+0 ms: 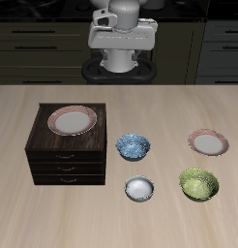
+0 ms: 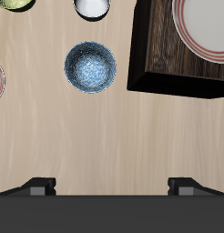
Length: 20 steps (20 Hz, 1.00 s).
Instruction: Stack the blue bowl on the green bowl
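Observation:
The blue bowl [image 1: 133, 146] sits upright on the table beside the wooden drawer cabinet; it also shows in the wrist view [image 2: 90, 67]. The green bowl [image 1: 199, 183] sits nearer the table's front edge, apart from the blue one; only its rim shows in the wrist view [image 2: 14, 4]. My gripper [image 1: 121, 44] hangs high at the back of the table, far above both bowls. In the wrist view the gripper [image 2: 112, 187] is open and empty, with its fingertips [image 2: 37, 186] wide apart.
A small white bowl [image 1: 139, 188] sits near the front edge in front of the blue bowl. A pink-rimmed plate [image 1: 209, 142] lies behind the green bowl. A dark wooden drawer cabinet [image 1: 53, 160] carries another pink-rimmed plate [image 1: 74, 120] on top.

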Tool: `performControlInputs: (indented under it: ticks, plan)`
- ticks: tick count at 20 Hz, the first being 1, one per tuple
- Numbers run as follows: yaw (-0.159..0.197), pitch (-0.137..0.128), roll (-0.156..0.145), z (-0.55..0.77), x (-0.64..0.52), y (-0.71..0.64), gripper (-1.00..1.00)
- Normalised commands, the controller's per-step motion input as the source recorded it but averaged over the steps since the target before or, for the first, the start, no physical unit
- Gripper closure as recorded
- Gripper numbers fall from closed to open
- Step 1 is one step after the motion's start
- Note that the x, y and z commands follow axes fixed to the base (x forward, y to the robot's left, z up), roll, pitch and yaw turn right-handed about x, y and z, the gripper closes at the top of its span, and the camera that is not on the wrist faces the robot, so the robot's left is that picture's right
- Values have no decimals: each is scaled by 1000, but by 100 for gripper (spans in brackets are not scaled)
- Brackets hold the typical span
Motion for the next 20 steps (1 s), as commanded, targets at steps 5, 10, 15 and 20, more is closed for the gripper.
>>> performControlInputs:
  ticks: [5, 10, 15, 20]
  plan:
    - [22, -10, 37, -31, 165, 201, -100]
    - [-48, -6, 51, 93, 281, 164, -100]
    - [-25, 9, 16, 19, 333, 152, -100]
    - [-13, 6, 14, -16, 315, 142, -100]
